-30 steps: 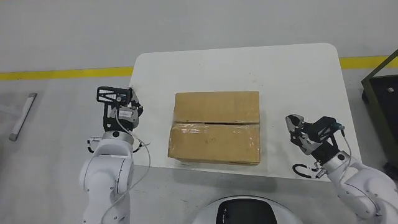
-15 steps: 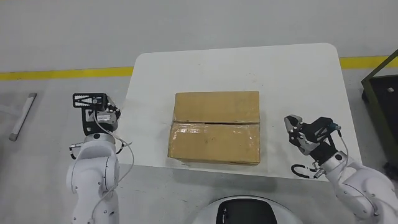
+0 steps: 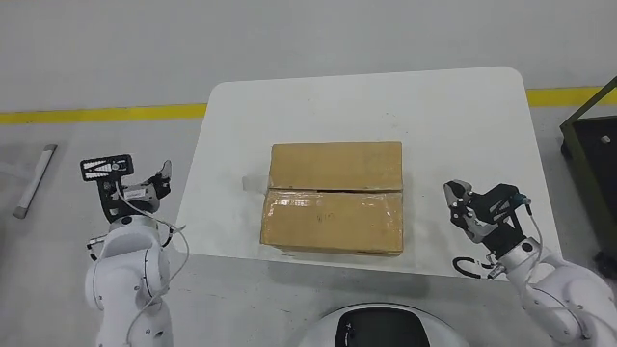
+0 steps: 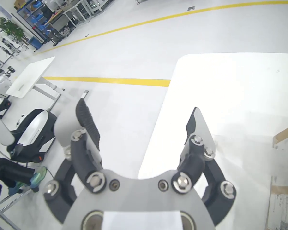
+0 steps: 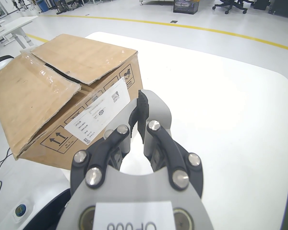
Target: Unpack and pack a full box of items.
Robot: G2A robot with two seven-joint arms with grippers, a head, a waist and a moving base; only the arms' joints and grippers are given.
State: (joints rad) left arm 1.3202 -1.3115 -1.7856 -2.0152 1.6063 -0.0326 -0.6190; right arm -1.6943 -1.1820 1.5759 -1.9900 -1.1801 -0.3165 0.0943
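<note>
Cardboard box [image 3: 334, 196] sits on the white surface [image 3: 434, 116], in the half nearer the robot and roughly centred across it. Its two top flaps are down and meet along a seam running across the lid. In the right wrist view a dark gap shows between them, and the flap nearer the robot carries wrinkled clear tape. A white label [image 5: 98, 114] is stuck on the box's side wall facing the right gripper. Left gripper [image 3: 135, 173] is well apart from the box on its left, beyond the surface's edge and above the floor, fingers [image 4: 86, 118] spread wide with nothing between them. Right gripper [image 3: 453, 196] is to the right of the box, over the surface, near but not touching it, fingers [image 5: 142, 106] closed together and empty. A yellow floor line [image 3: 96, 114] runs beyond the box's far side.
</note>
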